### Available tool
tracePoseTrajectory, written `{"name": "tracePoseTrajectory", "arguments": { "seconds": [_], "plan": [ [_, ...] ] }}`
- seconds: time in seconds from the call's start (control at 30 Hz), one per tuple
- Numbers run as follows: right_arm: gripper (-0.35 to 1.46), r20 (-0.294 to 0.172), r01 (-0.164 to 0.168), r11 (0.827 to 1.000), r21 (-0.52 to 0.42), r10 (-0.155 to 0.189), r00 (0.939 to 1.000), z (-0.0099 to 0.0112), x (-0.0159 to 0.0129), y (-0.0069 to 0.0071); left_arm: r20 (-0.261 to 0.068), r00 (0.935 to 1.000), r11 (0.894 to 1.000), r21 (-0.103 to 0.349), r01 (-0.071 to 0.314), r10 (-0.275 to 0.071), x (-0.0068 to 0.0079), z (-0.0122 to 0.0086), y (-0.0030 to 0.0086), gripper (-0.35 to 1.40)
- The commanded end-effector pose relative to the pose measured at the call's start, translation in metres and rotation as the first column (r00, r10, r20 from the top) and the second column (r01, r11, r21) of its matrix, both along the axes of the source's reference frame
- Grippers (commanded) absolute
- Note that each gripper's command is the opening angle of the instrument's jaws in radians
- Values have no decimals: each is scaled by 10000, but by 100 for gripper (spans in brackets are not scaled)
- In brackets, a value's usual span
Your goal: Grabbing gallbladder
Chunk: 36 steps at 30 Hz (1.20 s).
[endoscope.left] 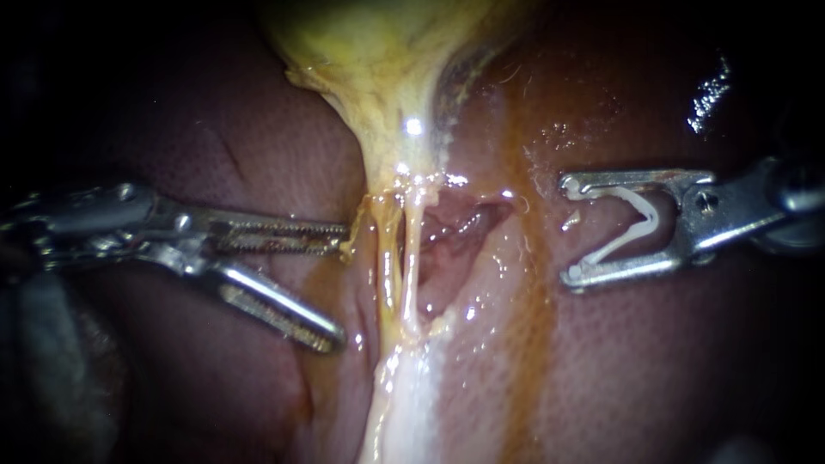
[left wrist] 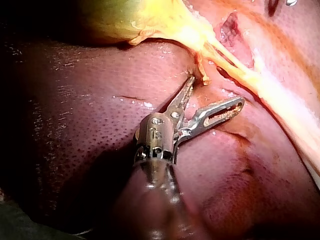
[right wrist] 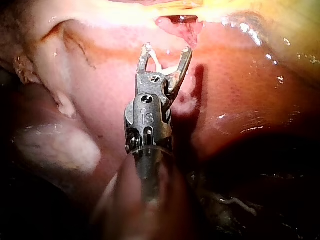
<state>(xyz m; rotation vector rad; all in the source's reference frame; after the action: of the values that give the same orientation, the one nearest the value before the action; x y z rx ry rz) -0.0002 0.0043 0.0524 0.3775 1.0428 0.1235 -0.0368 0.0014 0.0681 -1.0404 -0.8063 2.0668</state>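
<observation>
Left instrument (endoscope.left: 342,285) gapes wide beside the gallbladder (endoscope.left: 378,60) neck, gripping nothing. Right instrument (endoscope.left: 567,230) holds a clip (endoscope.left: 653,219). Closing here might tear the thin tubes (endoscope.left: 411,258).

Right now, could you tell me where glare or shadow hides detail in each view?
Endoscope view: glare on the gallbladder and wet glints on the liver, edges dark. Left wrist view: the left instrument throws a shadow on the liver beside its shaft. Right wrist view: the right instrument, holding a clip, casts a dark band on the liver beside it.
</observation>
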Motion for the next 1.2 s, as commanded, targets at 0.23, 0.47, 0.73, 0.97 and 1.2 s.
{"name": "tracePoseTrajectory", "arguments": {
  "seconds": [0.23, 0.47, 0.73, 0.97, 1.2],
  "plan": [
    [50, -1, 2, 10000, -1, -2, 10000, 0, 0, 0, -38, 9999, 9999, -48, 103, -103, 5, -10, 5, 79],
    [50, -2, 3, 10000, -1, -3, 10000, 0, 0, 0, -51, 9991, 9988, -228, 426, -427, 8, -33, 21, 78],
    [50, -3, 6, 10000, -1, -6, 10000, -1, 0, 0, -47, 9986, 9926, -1101, 516, -524, 0, -51, 41, 66],
    [50, -2, 4, 10000, 0, -4, 10000, -1, 0, 0, -36, 9989, 9877, -1492, 467, -478, -11, -58, 48, 51],
    [50, -1, 2, 10000, 0, -2, 10000, -1, 0, 0, -95, 9985, 9851, -1639, 524, -547, -21, -55, 51, 39]
  ]
}}
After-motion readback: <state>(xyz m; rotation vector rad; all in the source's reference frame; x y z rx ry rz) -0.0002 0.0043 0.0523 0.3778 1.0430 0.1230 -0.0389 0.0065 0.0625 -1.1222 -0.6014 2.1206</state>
